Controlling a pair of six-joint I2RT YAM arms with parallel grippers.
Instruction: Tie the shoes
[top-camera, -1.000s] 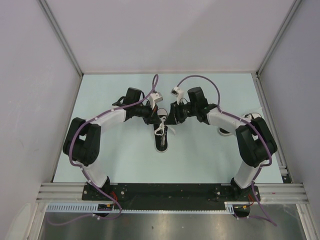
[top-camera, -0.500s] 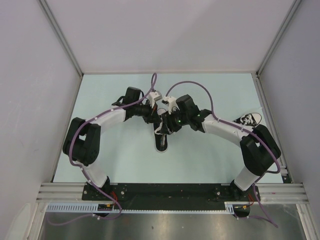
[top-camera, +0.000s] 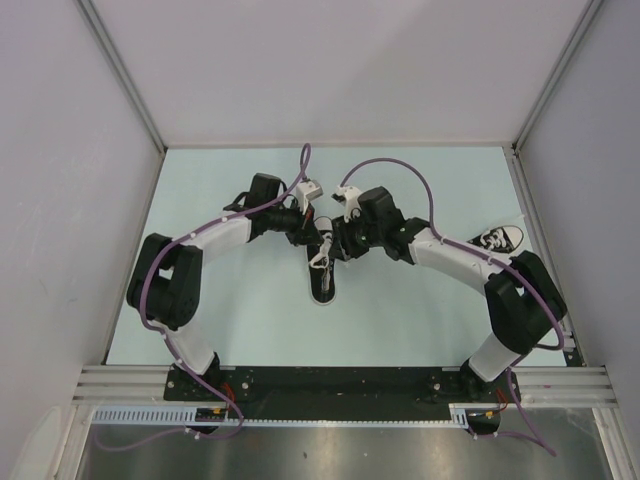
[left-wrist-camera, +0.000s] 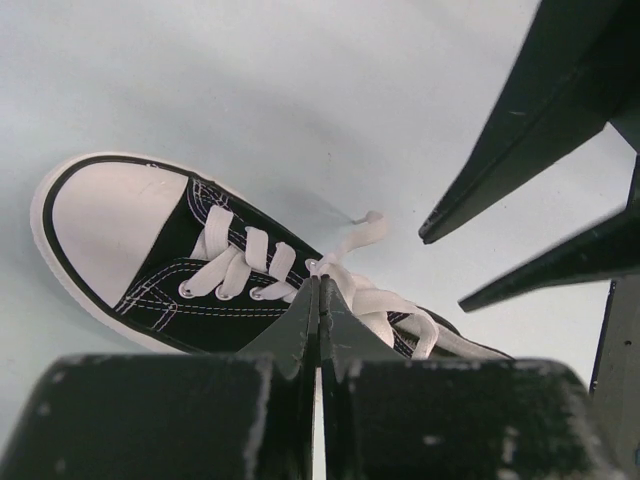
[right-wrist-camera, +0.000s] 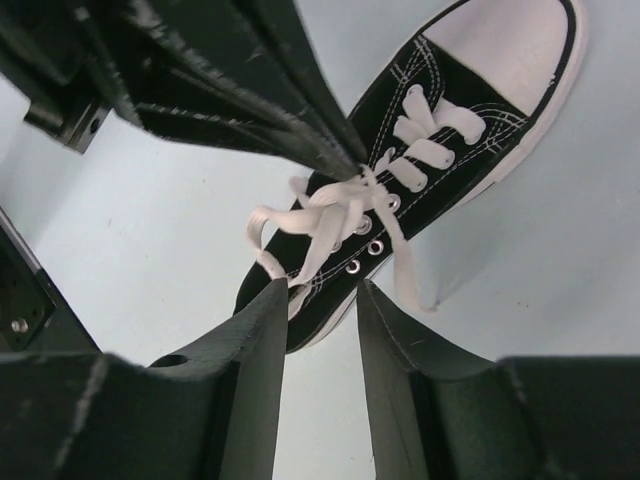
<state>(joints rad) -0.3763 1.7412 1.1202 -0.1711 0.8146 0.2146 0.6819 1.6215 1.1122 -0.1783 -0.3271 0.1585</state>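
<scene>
Sneaker, small, black canvas with white rubber toe cap and white sole rim (top-camera: 323, 288): sits on its sole on the pale blue desk (top-camera: 400, 315), mid-desk, right under both my wrists.
Long white laces (right-wrist-camera: 330, 210): crossed through the eyelets. The loose lengths rise in a bunch above the tongue, and one end trails down to the desk beside the shoe.
Left fingers (left-wrist-camera: 305, 320): clenched tight with no gap. Their tips are on the bunched laces by the upper eyelets, and I read that as a pinch on them.
Right fingers (right-wrist-camera: 262, 340): parted, hovering by the shoe's ankle end. A lace loop lies against one tip, and I see nothing between them.
Second matching black sneaker (top-camera: 497, 239): far right of the desk, beside my right arm, well apart from the first.
</scene>
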